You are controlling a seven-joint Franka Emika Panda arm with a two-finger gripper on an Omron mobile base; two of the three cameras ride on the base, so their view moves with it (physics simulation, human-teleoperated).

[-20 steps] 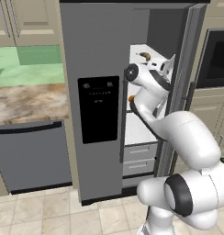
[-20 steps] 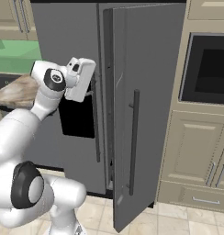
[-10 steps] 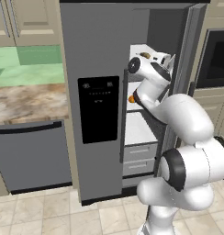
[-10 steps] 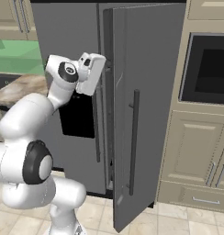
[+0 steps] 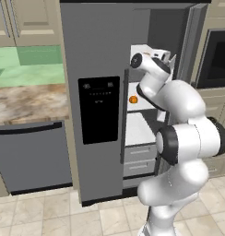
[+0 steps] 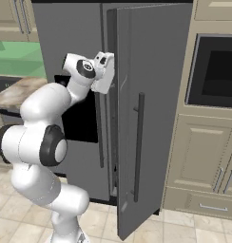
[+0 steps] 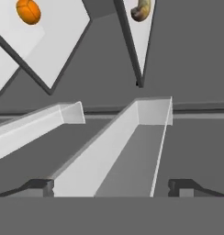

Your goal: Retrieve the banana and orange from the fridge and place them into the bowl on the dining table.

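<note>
A: Tool [image 7: 111, 186] position?
B: In front of the fridge [image 5: 96, 55], right door swung wide; tips stand apart, gripping nothing.
A: Fruit?
B: Orange [image 7: 28, 11] on a white shelf [image 7: 58, 32]. Banana [image 7: 140, 9] on another shelf beyond a dark divider edge. Open room between tool and both.

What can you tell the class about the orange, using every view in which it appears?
The orange is a small, round, bright-orange fruit with a smooth, slightly glossy skin. It sits on a white shelf inside the open fridge, seen past the door's edge in the left base view. Nothing grips or touches it besides the shelf; the banana lies on a separate shelf.
</note>
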